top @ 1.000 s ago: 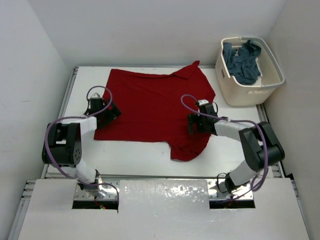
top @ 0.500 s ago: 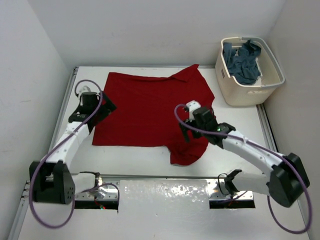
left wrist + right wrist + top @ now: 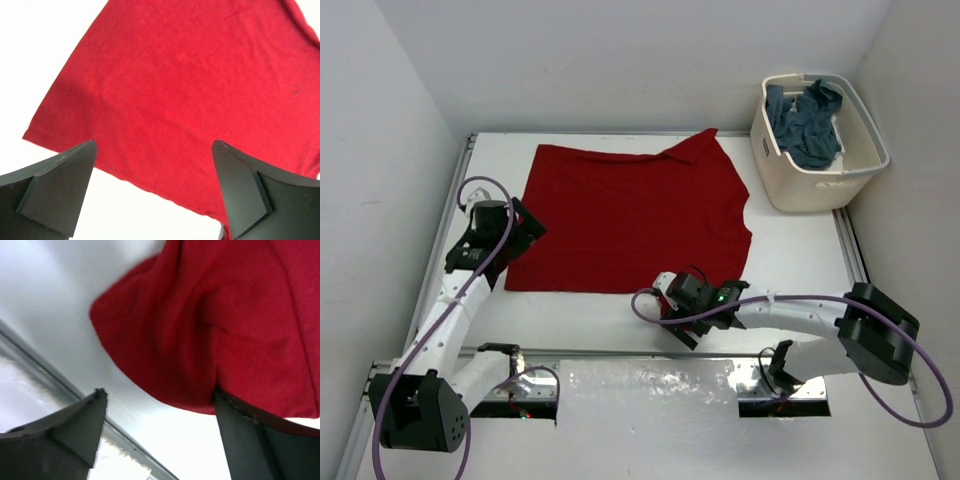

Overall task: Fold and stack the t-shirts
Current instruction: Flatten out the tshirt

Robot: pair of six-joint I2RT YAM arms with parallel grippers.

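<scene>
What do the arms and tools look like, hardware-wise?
Left arm and right arm: white links, black joint housings, a loose purple cable looping along each. Left tool and right tool: matte black, two wedge-shaped fingers. Small green light near the right wrist. No markings visible.

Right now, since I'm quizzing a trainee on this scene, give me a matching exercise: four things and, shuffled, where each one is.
1. red shirt
2. blue-grey shirt
3. basket
4. left gripper

A. in the basket
B. far right corner
C. spread on the table
D. open over the red shirt's left near corner

Pairs: 1-C, 2-A, 3-B, 4-D
</scene>
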